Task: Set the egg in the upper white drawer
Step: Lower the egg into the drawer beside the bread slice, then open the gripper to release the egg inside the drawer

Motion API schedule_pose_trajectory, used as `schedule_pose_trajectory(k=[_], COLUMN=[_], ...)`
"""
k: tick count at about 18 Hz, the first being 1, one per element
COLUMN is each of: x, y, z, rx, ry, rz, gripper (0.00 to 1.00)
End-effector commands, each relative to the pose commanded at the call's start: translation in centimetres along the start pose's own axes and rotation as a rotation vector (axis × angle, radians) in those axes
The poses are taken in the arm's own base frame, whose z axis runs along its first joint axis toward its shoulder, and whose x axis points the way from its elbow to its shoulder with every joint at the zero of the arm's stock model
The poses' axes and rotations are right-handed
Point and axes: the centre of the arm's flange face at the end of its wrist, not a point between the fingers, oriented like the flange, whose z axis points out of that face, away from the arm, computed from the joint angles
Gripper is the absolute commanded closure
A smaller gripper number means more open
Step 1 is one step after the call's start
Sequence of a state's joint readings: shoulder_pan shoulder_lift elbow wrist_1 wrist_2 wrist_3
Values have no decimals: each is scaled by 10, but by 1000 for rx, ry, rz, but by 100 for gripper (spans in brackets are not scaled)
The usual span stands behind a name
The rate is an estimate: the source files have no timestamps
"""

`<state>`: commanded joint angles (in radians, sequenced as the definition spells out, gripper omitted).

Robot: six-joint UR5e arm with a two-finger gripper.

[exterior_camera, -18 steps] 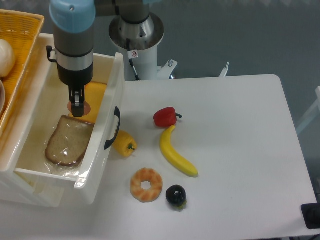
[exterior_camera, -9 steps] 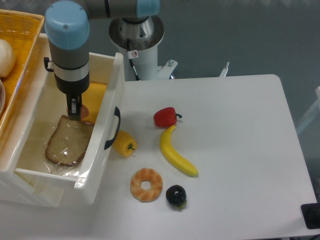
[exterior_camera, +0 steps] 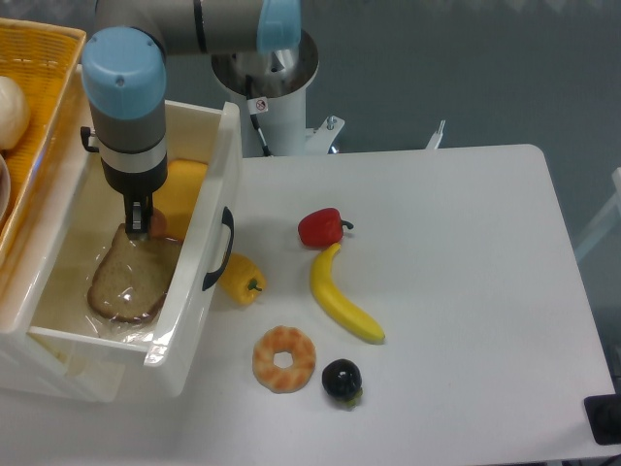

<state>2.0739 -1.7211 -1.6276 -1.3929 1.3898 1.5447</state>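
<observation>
**Egg down inside the drawer, release not yet shown**

Inside the large deep white plastic upper drawer [exterior_camera: 221, 155], which has a black curved handle on its front panel, the robot's two-finger gripper [exterior_camera: 139, 222] hangs low over the drawer floor. Its dark fingers look close together, and the small smooth orange-brown egg [exterior_camera: 156, 224] shows only as a sliver just beside and partly behind them. Whether the fingers grip the egg or have let go of it cannot be told from this view.

The egg sits between 2 things in the drawer: a brown slice of bread [exterior_camera: 128, 280] just below the fingertips and a flat yellow-orange slab [exterior_camera: 180, 189] toward the back. It appears to be at or near the drawer floor, touching or nearly touching the top edge of the bread.

As a judgement, the carrying part of the task looks done, since the egg is within the drawer walls. What is left is a clear release and lifting the arm out without knocking the egg or catching the drawer wall.

Outside on the white table [exterior_camera: 466, 291] lie a red pepper [exterior_camera: 321, 227], a yellow banana [exterior_camera: 343, 298], a small yellow pepper [exterior_camera: 242, 279], a ring-shaped donut [exterior_camera: 284, 359] and a dark round fruit [exterior_camera: 342, 380]. A yellow wicker basket [exterior_camera: 44, 68] stands to the drawer's left.
</observation>
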Motion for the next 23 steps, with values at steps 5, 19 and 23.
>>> schedule_pose_trajectory(k=[5,19,23], x=[-2,-1,0], y=[1,0,0], z=[3,18,18], rx=[0,0,2], ry=[6,34,34], rz=[-1,-2,-2], gripper=[69,66,62])
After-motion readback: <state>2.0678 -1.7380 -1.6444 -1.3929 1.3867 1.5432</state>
